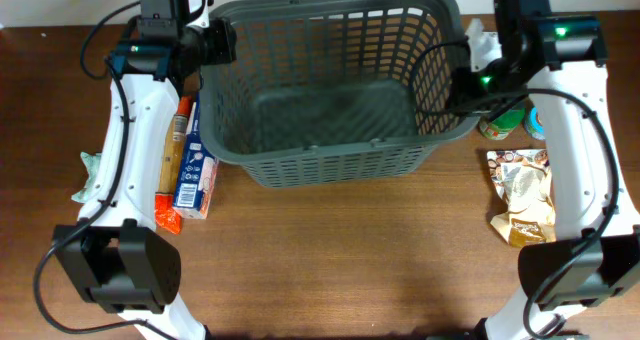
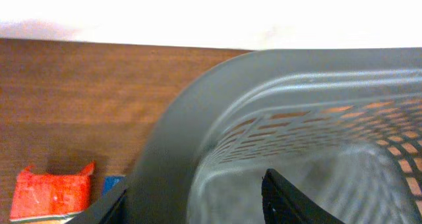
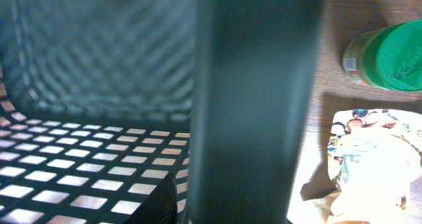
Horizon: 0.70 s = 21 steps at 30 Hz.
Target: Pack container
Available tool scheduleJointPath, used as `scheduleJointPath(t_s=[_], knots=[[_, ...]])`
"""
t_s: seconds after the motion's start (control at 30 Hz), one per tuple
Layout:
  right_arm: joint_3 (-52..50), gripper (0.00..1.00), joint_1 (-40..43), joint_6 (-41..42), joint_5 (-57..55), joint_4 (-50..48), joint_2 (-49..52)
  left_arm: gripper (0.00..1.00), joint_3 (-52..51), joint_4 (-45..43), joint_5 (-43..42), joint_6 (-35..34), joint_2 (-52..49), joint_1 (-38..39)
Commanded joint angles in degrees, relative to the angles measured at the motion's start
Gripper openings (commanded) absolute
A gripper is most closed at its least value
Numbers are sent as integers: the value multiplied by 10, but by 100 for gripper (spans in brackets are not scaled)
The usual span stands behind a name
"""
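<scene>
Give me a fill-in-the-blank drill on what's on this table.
1. The basket is ___ inside.
2. The jar has a ___ lid.
3. The box beside the red packet is mostly ___.
4. The snack bag lies on the basket's ___ side.
Missing words: empty; green; blue; right.

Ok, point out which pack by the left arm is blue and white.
The carton lying nearest the basket; the pack beside it, further out, is brown and orange-red.
</scene>
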<state>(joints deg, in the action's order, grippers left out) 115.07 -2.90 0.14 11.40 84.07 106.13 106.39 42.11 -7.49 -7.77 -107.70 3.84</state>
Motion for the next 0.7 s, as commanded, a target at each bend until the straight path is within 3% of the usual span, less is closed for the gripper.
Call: scheduleJointPath(t_s=[0.0, 0.17, 0.37, 0.5, 0.67], knots=[[2, 27, -45, -6, 23, -5, -25, 49, 20, 3, -7, 15, -33, 1], [2, 28, -45, 6, 18, -23, -25, 51, 51, 29, -4, 25, -35, 1], [2, 37, -41, 8, 5, -38, -25, 67, 123, 103, 27, 49, -35, 1], [2, 47, -25, 8, 3, -55, -25, 80, 180, 172, 58, 49, -35, 1], [2, 57, 5, 8, 3, -59, -25, 83, 216, 214, 74, 48, -35, 0]])
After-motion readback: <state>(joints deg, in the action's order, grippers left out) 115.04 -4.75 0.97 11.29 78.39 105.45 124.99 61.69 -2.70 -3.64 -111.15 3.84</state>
